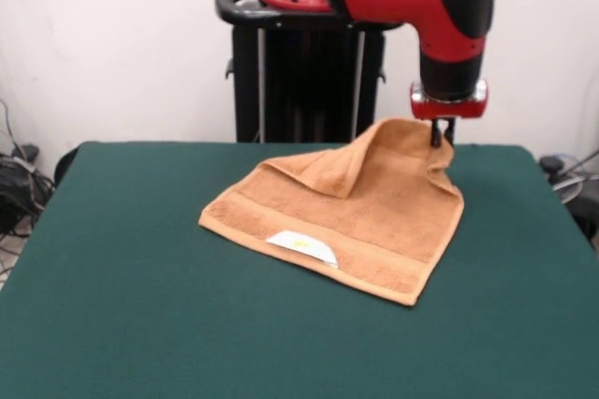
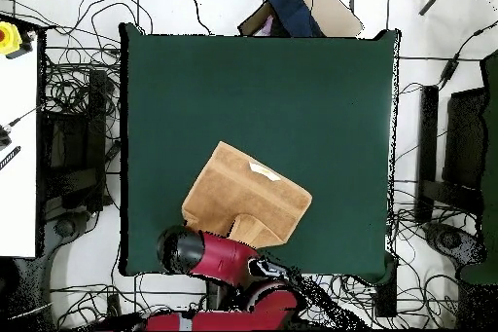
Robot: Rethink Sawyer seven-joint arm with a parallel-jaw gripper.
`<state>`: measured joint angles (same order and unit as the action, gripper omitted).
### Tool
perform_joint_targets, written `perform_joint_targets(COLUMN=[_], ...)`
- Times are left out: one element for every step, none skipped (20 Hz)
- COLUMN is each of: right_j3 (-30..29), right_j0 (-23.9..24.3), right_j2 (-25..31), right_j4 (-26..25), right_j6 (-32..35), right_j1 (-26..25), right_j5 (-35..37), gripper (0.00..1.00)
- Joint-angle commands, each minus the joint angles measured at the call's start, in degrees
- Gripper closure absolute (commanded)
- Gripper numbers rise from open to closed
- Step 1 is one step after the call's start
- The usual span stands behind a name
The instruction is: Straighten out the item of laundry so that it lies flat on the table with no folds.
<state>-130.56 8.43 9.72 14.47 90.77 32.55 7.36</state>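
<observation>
On table (image 1: 112, 277), towel (image 1: 374, 212) (corner lifted by pincer (image 1: 441, 134))

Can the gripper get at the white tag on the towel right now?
Probably yes: the white tag lies uncovered on the towel, but the gripper is shut on the lifted far corner.

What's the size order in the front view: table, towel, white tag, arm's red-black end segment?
Largest to smallest as they look:
1. table
2. towel
3. arm segment, which looks smaller than the towel, though it is cut off at the top edge, so that is unsure
4. tag
</observation>
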Motion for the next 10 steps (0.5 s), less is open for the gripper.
perform_joint_targets(right_j3=[0.33,0.18,0.24,0.3,0.35,0.05,0.2,1.02,2.4,3.83], right_j0=[1.26,1.73,1.43,1.13,0.83,0.68,-0.18,-1.68,-3.15,-4.36], right_j2=[7.26,7.87,7.59,7.32,7.05,7.0,5.94,3.87,1.57,-0.46], right_j4=[3.0,2.59,2.93,3.27,3.61,4.4,5.15,5.42,5.23,4.58], right_j6=[14.36,14.42,14.58,14.73,14.88,15.36,15.6,15.7,15.97,16.23], right_j1=[-4.95,-5.09,-4.6,-4.11,-3.61,-2.02,0.6,3.7,6.29,8.23], right_j5=[-1.55,-2.3,-1.51,-0.73,0.05,2.09,5.76,10.57,15.58,19.67], gripper=[1.0,0.0,0.0,0.0,0.0,0.0,0.0,0.0,0.0,0.0])
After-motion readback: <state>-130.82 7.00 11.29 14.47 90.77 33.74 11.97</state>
